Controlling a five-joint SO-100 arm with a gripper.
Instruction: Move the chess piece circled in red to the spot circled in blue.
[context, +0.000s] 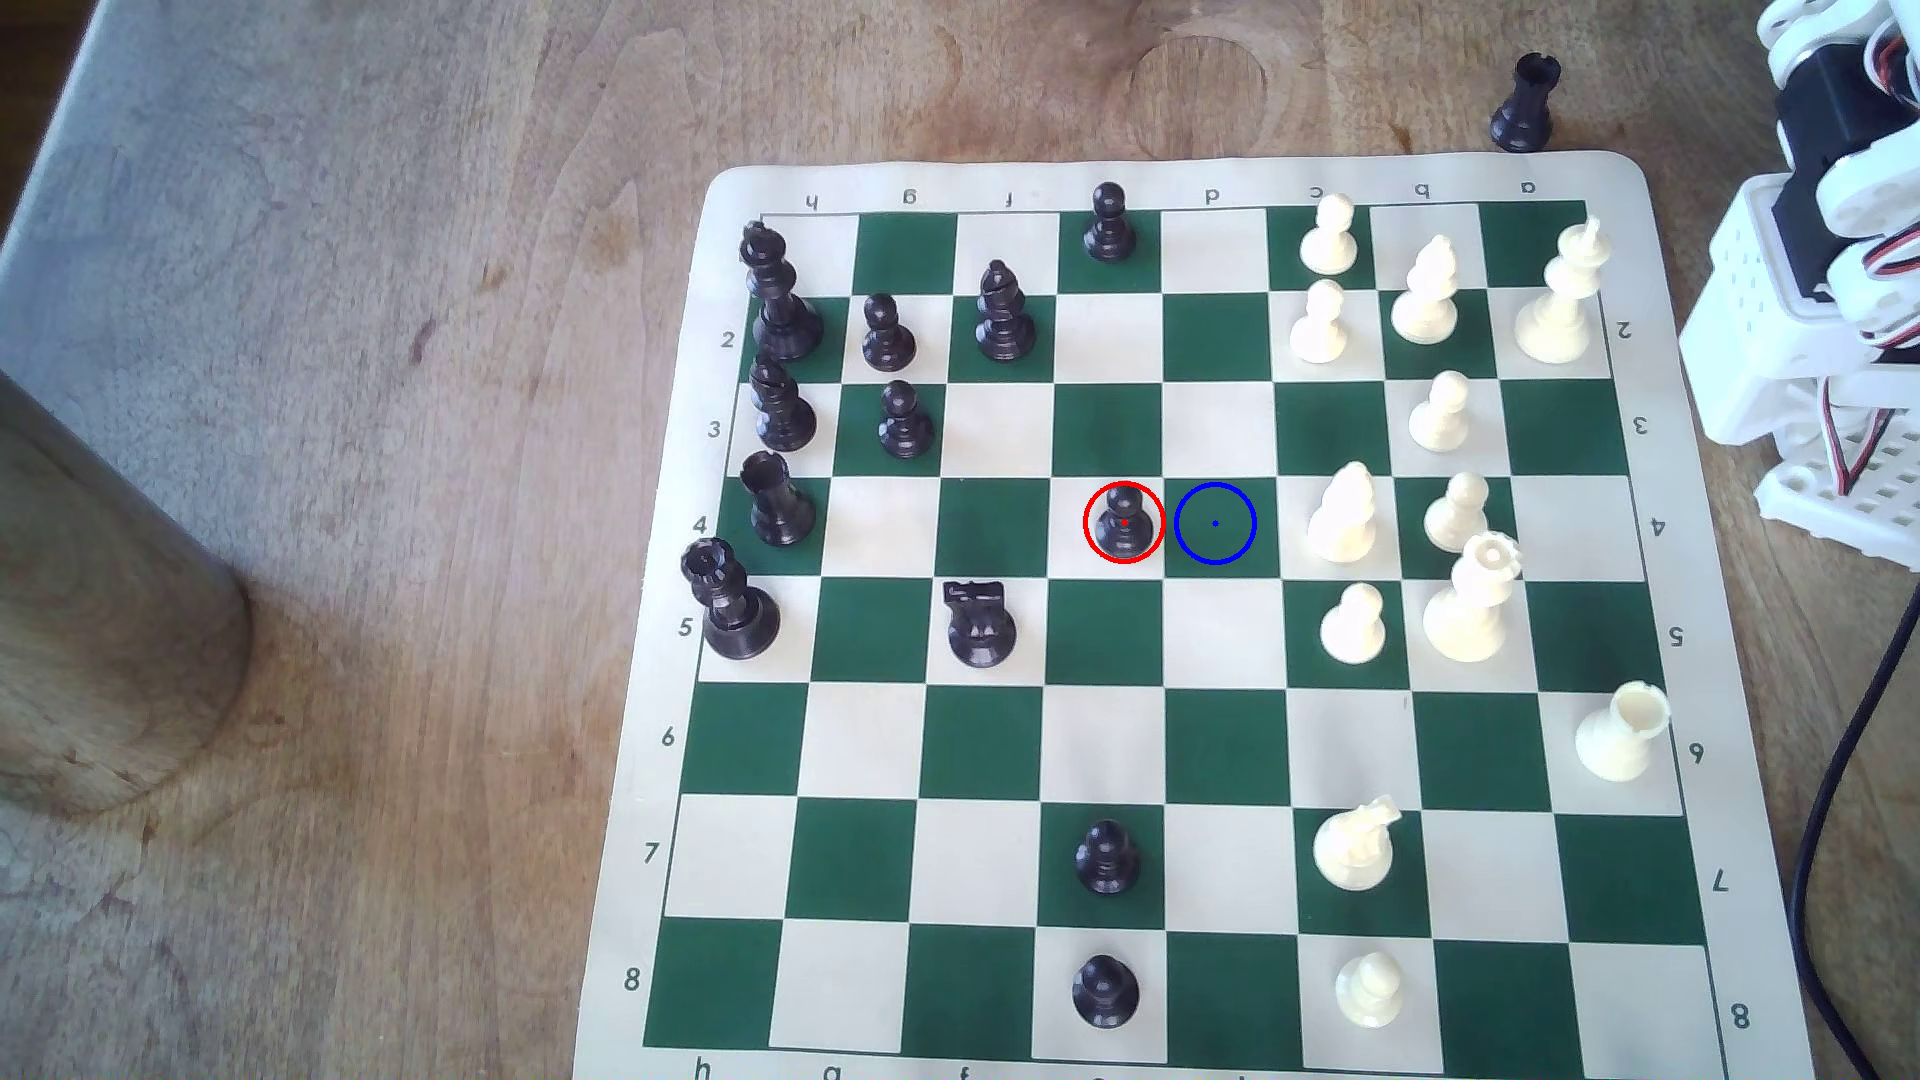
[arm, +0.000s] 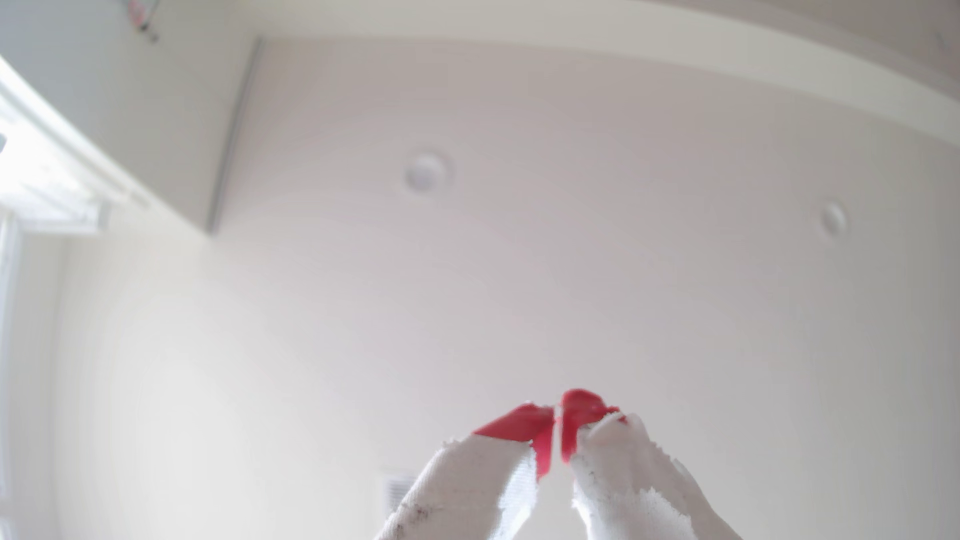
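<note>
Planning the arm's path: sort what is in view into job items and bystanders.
Job: black pawn ringed in red; blue-ringed green square just to its right in the exterior view; gripper, red tips together, aimed at the ceiling.

Bystanders: black knight; white bishop; off-board black rook.

On the board (context: 1226, 748) the ringed pawn (context: 1123, 521) stands just left, in the exterior view, of the ringed spot (context: 1215, 523), with a knight (context: 980, 621) lower left, a bishop (context: 1342, 516) right of the spot and a rook (context: 1523, 102) off the board on the table (context: 364, 415)
</note>
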